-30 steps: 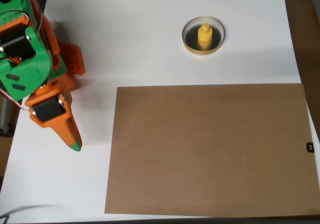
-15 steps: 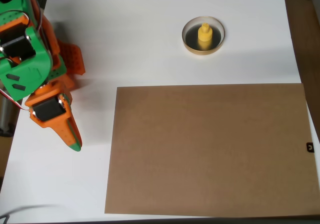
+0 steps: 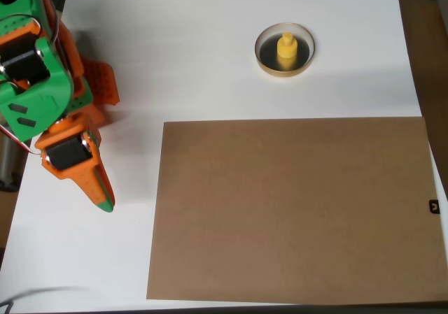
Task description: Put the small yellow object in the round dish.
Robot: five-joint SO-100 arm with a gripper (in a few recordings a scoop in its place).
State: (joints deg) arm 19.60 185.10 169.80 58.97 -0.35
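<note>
Nothing has shifted: small yellow object stands upright inside the round dish, job apparently finished. Hence the gripper rests well apart, fingers pressed together, empty.

Lab-like bench, white table, brown board

- the small yellow object: a tiny bright yellow plastic piece with a round base and a narrower knob on top; it stands upright inside the round dish, near the middle, knob pointing up at the overhead view
- the round dish: small, shallow and circular, with a tan-gold rim and a dark, blackish inside; it sits flat on the white worktop toward the upper right of the overhead view
</note>
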